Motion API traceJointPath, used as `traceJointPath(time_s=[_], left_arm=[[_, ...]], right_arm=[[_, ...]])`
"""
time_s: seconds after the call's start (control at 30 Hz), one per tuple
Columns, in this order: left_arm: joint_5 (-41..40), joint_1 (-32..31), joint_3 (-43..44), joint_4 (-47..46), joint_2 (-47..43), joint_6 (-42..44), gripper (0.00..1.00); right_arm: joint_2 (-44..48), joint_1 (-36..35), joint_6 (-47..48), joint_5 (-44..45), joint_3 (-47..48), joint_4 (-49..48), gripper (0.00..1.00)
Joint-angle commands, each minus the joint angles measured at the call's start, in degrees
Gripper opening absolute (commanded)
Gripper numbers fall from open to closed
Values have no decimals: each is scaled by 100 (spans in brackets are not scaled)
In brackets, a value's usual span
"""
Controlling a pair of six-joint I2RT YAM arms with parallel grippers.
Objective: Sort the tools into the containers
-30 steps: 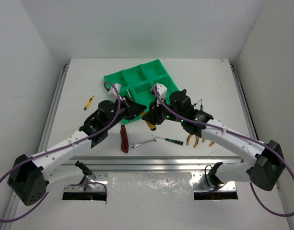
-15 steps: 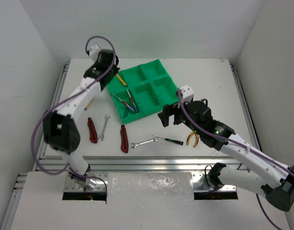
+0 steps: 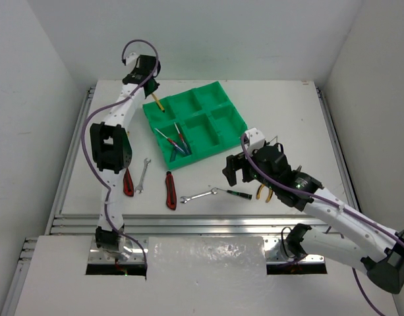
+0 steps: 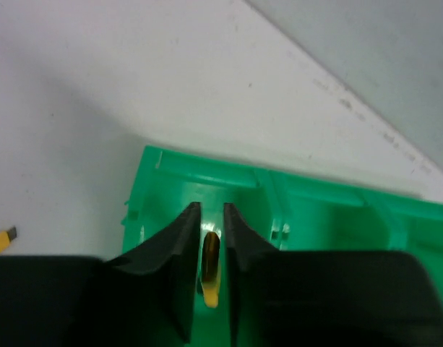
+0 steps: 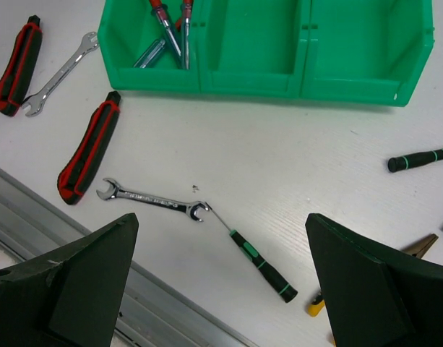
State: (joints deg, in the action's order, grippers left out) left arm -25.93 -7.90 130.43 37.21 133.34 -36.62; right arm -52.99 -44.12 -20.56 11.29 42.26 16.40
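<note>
The green tray (image 3: pixel 218 92) holds several screwdrivers (image 3: pixel 175 141) in its near-left compartment. My left gripper (image 3: pixel 153 91) hangs over the tray's far-left compartment (image 4: pixel 308 217). Its jaws are narrowly open around a yellow-handled tool (image 4: pixel 210 269), with slim gaps on both sides. That tool (image 3: pixel 161 104) slants down into the compartment. My right gripper (image 3: pixel 235 168) is wide open and empty above the table, over a silver wrench (image 5: pixel 152 199) and a green-black screwdriver (image 5: pixel 261 264). Its own view shows them between the right gripper's jaws.
Two red knives (image 3: pixel 127 183) (image 3: pixel 169 190), a second wrench (image 3: pixel 142 174) and yellow pliers (image 3: pixel 265 191) lie near the front. Another green-black screwdriver (image 5: pixel 420 159) lies right of the tray. A yellow knife (image 4: pixel 0 241) lies left of the tray. A metal rail (image 3: pixel 188 220) edges the table.
My left arm swung from the tray's near edge to its far-left corner with the yellow-handled tool, and its jaws have parted slightly. My right gripper opened wide and drew back to the near right.
</note>
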Motion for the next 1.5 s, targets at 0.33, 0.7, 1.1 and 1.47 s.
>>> traceJointPath(time_s=[0.33, 0.7, 1.1, 1.47], left_arm=[[520, 103, -869, -706, -1247, 585, 82], [2810, 1526, -2743, -515, -1225, 2150, 87], [2998, 1871, -3797, -127, -1460, 2897, 81], [1987, 1845, -4034, -12, -898, 2775, 46]], right_arm=[[-185, 0, 201, -109, 116, -102, 99], [-563, 0, 553, -926, 11, -49, 99], [-519, 0, 614, -1629, -139, -155, 99], [-431, 9, 658, -1823, -218, -243, 99]])
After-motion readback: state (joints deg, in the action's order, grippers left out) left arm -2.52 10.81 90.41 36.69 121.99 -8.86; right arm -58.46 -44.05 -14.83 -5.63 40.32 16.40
